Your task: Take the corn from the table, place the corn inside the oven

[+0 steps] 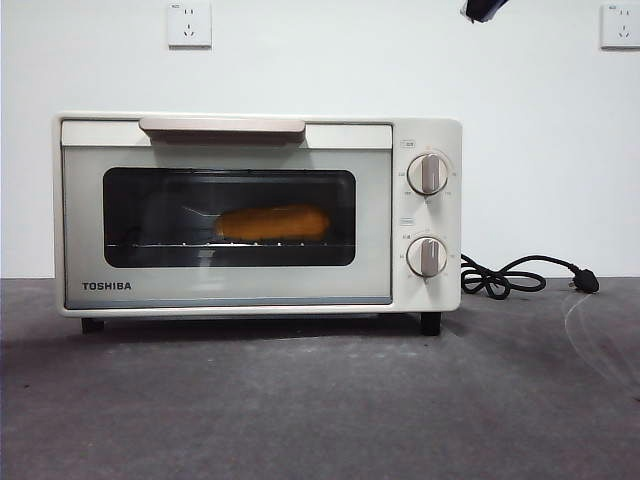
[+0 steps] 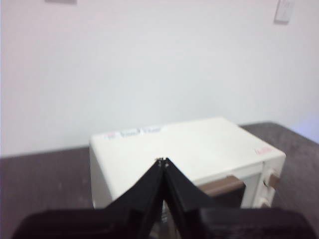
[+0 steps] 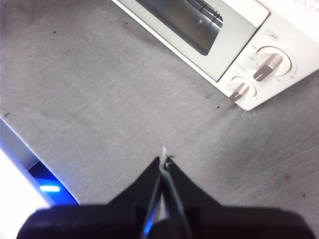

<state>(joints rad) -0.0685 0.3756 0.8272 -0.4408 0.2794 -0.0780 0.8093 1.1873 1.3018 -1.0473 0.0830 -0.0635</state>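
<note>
The corn (image 1: 272, 223) lies on the wire rack inside the cream-white oven (image 1: 258, 212), seen through the dark glass of its closed door. The oven stands on the dark grey table (image 1: 320, 400). My left gripper (image 2: 163, 160) is shut with nothing in it and hangs high in front of the oven (image 2: 189, 154), looking almost level across its top. My right gripper (image 3: 164, 159) is shut and empty over bare table in front of the oven's knob end (image 3: 259, 69). In the front view only a black tip (image 1: 483, 9) shows at the top edge.
The oven's black cord and plug (image 1: 525, 275) lie coiled on the table to the right of the oven. Two wall sockets (image 1: 189, 24) sit on the white wall behind. A table edge with a blue glow (image 3: 47, 186) runs near my right gripper.
</note>
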